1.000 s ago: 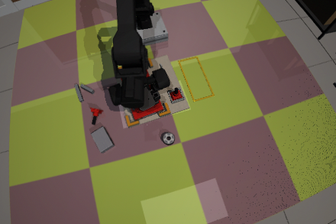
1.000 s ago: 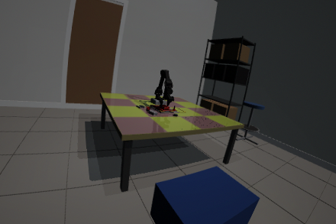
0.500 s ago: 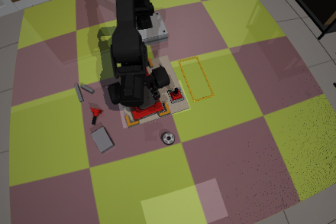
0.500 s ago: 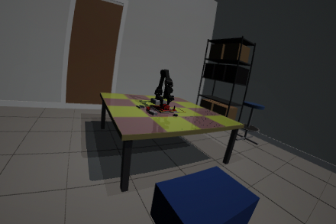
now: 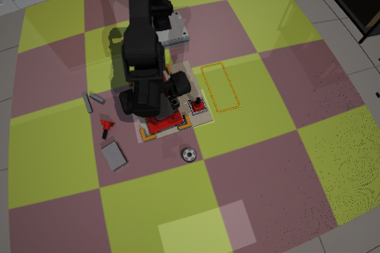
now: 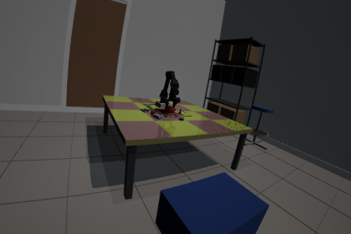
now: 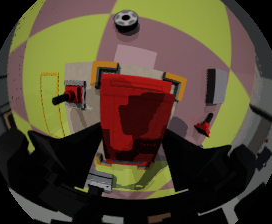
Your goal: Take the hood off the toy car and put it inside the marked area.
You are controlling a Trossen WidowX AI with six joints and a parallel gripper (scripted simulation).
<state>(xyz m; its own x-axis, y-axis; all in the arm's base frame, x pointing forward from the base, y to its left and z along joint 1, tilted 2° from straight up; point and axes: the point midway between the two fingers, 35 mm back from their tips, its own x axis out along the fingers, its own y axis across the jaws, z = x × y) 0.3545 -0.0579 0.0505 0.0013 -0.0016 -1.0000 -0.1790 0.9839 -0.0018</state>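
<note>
Wrist view shows the tool (image 7: 130, 163) closed on the red hood (image 7: 134, 119) of the toy car (image 7: 136, 90), its dark fingers standing along both long sides of the panel. The hood appears already lifted a little: it is held above the car, which rests on a pale base plate (image 5: 203, 110) with orange corner brackets (image 7: 106, 70) at its front end.

Risks from here, as a judgement: the panel may slip from the fingers and drop short of the marked area (image 5: 221, 86). A sideways carry could also clip the small red lever block (image 5: 199, 106) that stands between the car and that orange outline.

Top view hides the grip entirely under the black arm (image 5: 142, 54), yet it alone gives the layout: the outline just beside the base plate, and on the tabletop (image 5: 268, 162) a loose wheel (image 5: 188, 154), a grey plate (image 5: 114, 155), a small red part (image 5: 106, 126) and two grey bars (image 5: 91, 100). Exterior view is too far off to tell anything about the grip
</note>
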